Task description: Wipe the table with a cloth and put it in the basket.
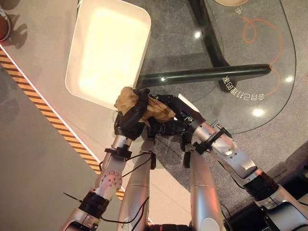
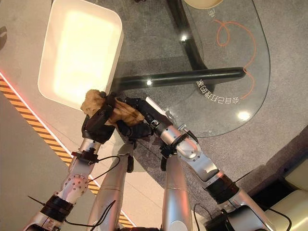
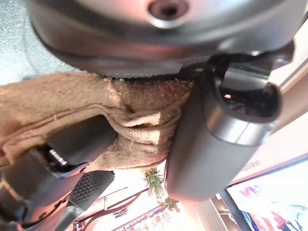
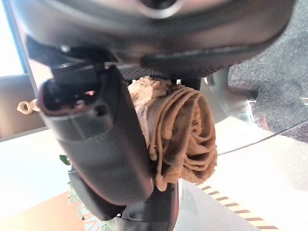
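A crumpled brown cloth [image 1: 156,109] hangs in the air between my two hands, just off the near edge of the round glass table [image 1: 250,53]. My left hand [image 1: 127,121] is shut on its left end, and a tuft sticks up above the fingers [image 2: 94,102]. My right hand [image 1: 169,126] is curled round the right part. In the left wrist view the cloth [image 3: 72,110] is pinched between thumb [image 3: 216,134] and fingers. The right wrist view has a rolled bundle [image 4: 185,134] held against the thumb [image 4: 101,144]. The white rectangular basket [image 1: 73,67] stands just beyond the hands, its near corner touching distance from the cloth.
A black table leg bar [image 1: 207,74] runs under the glass, with an orange line [image 1: 250,29] on the top. A yellow-and-black striped tape [image 1: 29,91] crosses the floor at the left. Grey carpet lies under the table.
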You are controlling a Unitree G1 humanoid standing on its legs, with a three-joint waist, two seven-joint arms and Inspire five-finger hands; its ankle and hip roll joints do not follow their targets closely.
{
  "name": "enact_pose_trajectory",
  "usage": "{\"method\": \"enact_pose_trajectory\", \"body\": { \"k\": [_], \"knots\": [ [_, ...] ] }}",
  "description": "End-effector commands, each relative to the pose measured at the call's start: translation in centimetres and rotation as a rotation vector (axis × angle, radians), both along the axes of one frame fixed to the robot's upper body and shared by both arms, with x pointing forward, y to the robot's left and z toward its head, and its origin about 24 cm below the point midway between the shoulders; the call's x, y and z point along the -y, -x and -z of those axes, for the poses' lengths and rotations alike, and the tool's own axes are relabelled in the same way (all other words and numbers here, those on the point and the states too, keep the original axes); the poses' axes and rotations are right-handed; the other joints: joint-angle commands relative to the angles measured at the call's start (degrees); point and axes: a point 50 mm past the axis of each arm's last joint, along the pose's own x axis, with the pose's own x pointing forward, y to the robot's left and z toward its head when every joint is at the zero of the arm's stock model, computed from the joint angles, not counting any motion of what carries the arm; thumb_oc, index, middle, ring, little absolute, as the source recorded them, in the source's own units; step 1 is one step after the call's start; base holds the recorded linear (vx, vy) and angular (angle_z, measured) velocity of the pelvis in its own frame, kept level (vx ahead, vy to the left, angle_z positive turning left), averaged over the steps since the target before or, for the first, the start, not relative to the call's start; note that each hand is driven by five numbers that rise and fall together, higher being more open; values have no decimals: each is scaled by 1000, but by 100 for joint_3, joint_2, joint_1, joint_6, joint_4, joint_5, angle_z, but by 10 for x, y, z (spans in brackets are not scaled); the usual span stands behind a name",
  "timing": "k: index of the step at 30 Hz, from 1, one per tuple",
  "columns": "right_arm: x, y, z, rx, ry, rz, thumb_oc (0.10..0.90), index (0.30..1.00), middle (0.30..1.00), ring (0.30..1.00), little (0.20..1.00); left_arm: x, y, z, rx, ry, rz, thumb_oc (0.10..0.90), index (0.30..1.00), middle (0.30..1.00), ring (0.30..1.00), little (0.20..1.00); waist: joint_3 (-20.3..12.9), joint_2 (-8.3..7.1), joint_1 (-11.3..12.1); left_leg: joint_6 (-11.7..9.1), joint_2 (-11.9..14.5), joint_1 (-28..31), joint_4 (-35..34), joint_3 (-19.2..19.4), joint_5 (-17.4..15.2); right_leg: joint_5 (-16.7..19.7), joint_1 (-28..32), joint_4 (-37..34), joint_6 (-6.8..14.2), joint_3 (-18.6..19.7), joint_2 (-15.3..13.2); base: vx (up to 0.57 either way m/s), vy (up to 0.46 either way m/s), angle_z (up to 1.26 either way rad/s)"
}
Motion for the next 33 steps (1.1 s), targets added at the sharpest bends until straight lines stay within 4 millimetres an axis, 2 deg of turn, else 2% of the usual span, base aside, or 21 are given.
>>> {"method": "enact_pose_trajectory", "body": {
  "k": [1,9,10,11,12,13,19,23,24,26,27,28,30,32,33],
  "knots": [
    [-21,19,-62,262,-234,-136,800,900,900,900,900,37,24,-28,228,66,224,100,300,300,300,200,-148,125,76,392,-263,290,-7,406,-401,924,80,-906,4,-28,384,0,0,0],
    [-11,18,-63,277,-271,-72,800,900,900,900,900,33,25,-27,232,66,204,100,300,300,300,200,-148,102,56,408,-243,303,-28,418,-411,931,78,-895,14,-11,401,0,0,0],
    [-10,18,-64,283,-275,-65,800,900,900,900,900,33,25,-27,232,65,200,235,415,415,415,335,-148,94,49,410,-243,315,-44,419,-412,930,90,-905,16,-7,408,0,0,0],
    [-9,18,-65,284,-277,-63,800,900,900,900,900,33,25,-27,232,65,200,336,502,502,502,436,-148,92,46,411,-242,315,-45,420,-413,929,89,-905,16,-6,409,0,0,0],
    [-8,18,-65,288,-280,-56,800,900,900,900,900,32,25,-27,234,67,200,416,571,571,571,516,-148,89,40,413,-241,311,-38,422,-415,929,85,-899,15,-3,411,0,0,0],
    [-6,19,-66,293,-282,-50,800,900,900,900,900,32,25,-27,237,73,200,438,589,589,589,538,-148,87,33,413,-241,308,-33,423,-415,930,85,-898,15,3,414,0,0,0],
    [1,20,-68,317,-302,-20,800,900,900,900,900,28,27,-25,241,96,193,443,594,594,594,543,-148,65,14,417,-225,313,-25,428,-435,917,87,-884,11,14,432,0,0,0],
    [5,22,-71,336,-320,-7,800,900,900,900,900,27,27,-26,246,105,191,520,660,660,660,620,-148,52,1,415,-209,317,-30,435,-446,913,96,-890,13,18,438,0,0,0],
    [7,22,-73,348,-326,-2,800,900,900,900,900,26,28,-26,249,109,195,591,721,721,721,691,-148,47,-4,414,-204,315,-21,439,-452,912,98,-886,15,18,437,0,0,0],
    [10,25,-76,366,-342,-3,800,900,900,900,900,26,29,-26,253,112,198,611,738,738,738,711,-148,35,-16,417,-196,319,-30,440,-456,912,100,-887,15,24,445,0,0,0],
    [11,26,-77,378,-350,-1,800,900,900,900,900,26,29,-25,256,116,197,600,728,728,728,700,-148,29,-23,418,-190,315,-29,445,-458,912,95,-883,15,29,451,0,0,0],
    [13,27,-79,387,-359,-2,800,900,900,900,900,26,29,-25,258,123,197,536,674,674,674,636,-148,23,-34,420,-186,310,-24,450,-462,912,92,-882,15,39,455,0,0,0],
    [15,29,-83,399,-378,-3,800,900,900,900,900,25,29,-25,258,125,197,517,658,658,658,617,-148,19,-44,425,-183,309,-21,450,-471,911,81,-869,19,48,464,0,0,0],
    [18,32,-85,413,-401,-4,800,900,900,900,900,24,30,-24,256,125,191,578,709,709,709,678,-148,10,-58,432,-184,308,-23,451,-477,916,81,-875,23,63,473,0,0,0],
    [18,32,-85,414,-403,-4,800,900,900,900,900,24,30,-24,256,125,191,580,712,712,712,680,-148,10,-59,432,-184,308,-24,451,-477,917,81,-876,23,64,474,0,0,0]
  ]
}}
